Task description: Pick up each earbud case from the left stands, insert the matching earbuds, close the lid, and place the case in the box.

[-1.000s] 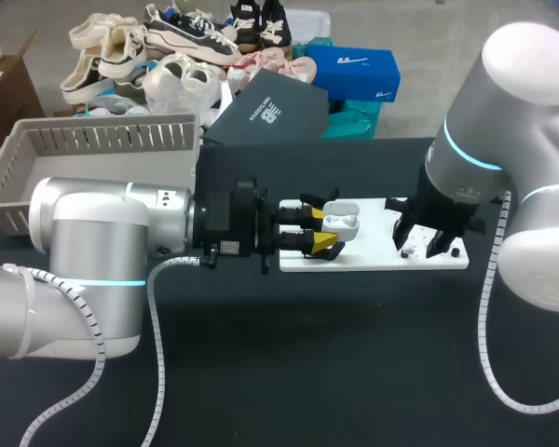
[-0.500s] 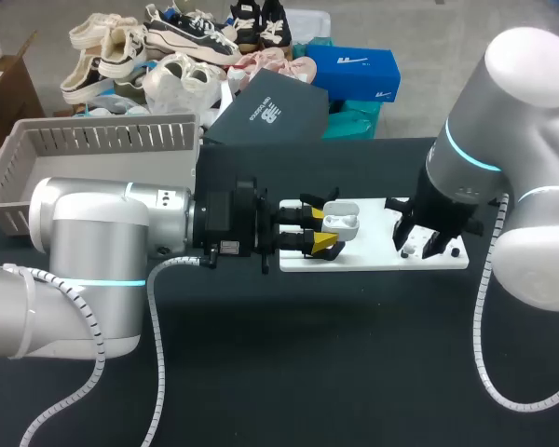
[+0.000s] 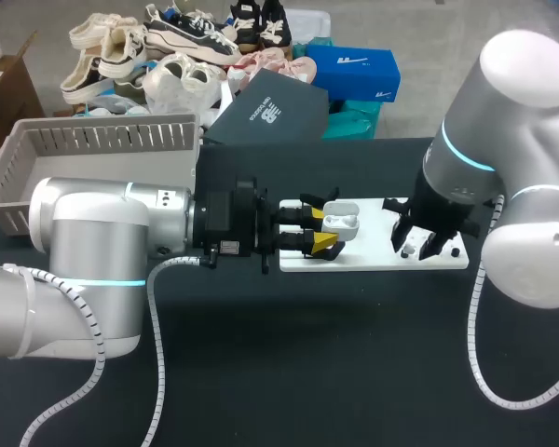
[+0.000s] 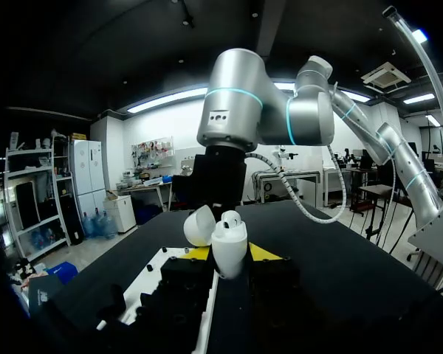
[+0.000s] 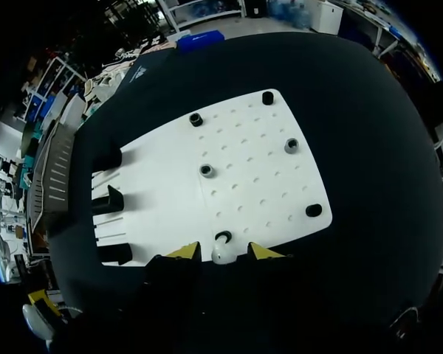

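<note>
L arm comes in from the left over the black counter (image 3: 354, 363). Its left hand (image 3: 322, 229) is clamped on a small glossy white earbud case (image 4: 229, 249) — one yellow tip on each side, both touching it. The case is held upright over the left end of the flat white perforated board (image 3: 373, 257). Its rounded lid (image 4: 198, 226) is hinged open & tilted back, w/ a seated white earbud (image 4: 230, 217) showing in the case's mouth. R arm comes in from the right, w/ the right hand (image 5: 223, 253) pointing down at the board's right part, nr its edge. A loose white earbud (image 5: 221, 255) sits right at that hand, just beside a black ring-shaped holder (image 5: 223, 237) — can't tell whether the hand grips it or not. Other black round pegs (image 5: 291, 145) stand on the board, apart from each other. A grey slatted plastic box (image 3: 93, 140) sits at the counter's far left, behind the L arm, well apart from both hands.
</note>
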`<state>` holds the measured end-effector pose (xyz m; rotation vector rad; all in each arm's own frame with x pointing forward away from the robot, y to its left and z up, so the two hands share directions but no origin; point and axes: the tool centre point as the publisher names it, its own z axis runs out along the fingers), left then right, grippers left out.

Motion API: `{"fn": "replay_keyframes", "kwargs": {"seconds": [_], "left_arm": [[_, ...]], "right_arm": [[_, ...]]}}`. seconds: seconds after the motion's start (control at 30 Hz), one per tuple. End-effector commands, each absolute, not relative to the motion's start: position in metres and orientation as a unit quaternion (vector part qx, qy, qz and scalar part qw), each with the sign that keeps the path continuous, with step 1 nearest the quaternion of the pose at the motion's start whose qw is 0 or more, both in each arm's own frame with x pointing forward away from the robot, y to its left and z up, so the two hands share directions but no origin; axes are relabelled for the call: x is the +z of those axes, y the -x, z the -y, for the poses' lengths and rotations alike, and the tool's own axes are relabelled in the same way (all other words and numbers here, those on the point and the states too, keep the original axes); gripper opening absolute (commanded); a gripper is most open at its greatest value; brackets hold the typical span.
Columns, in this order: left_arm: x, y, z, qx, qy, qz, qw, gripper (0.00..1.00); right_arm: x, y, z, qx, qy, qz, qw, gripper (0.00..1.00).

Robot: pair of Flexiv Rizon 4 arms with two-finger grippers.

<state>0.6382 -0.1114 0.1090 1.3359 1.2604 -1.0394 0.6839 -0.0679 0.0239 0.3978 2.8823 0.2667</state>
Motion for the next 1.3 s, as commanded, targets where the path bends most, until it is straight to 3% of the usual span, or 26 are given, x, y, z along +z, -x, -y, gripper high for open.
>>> {"fn": "replay_keyframes", "kwargs": {"seconds": [0.03, 0.43, 0.53, 0.67, 0.77, 1.3], "left_arm": [[0.108, -0.639, 0.111, -0.430, -0.552, -0.518, 0.492, 0.00], [0.108, -0.639, 0.111, -0.430, -0.552, -0.518, 0.492, 0.00], [0.108, -0.639, 0.111, -0.430, -0.552, -0.518, 0.492, 0.00], [0.108, -0.639, 0.111, -0.430, -0.552, -0.518, 0.492, 0.00], [0.108, -0.639, 0.111, -0.430, -0.552, -0.518, 0.492, 0.00], [0.108, -0.639, 0.111, -0.430, -0.552, -0.518, 0.492, 0.00]], "right_arm": [[0.023, -0.686, 0.067, 0.091, -0.136, -0.981, 0.108, 0.37], [0.021, -0.687, 0.066, 0.090, -0.137, -0.981, 0.105, 0.29], [0.021, -0.687, 0.066, 0.089, -0.137, -0.981, 0.104, 0.16], [0.020, -0.687, 0.066, 0.089, -0.136, -0.981, 0.104, 0.13], [0.021, -0.687, 0.065, 0.089, -0.135, -0.981, 0.104, 0.00], [0.034, -0.679, 0.073, 0.103, -0.132, -0.980, 0.107, 0.00]]}}
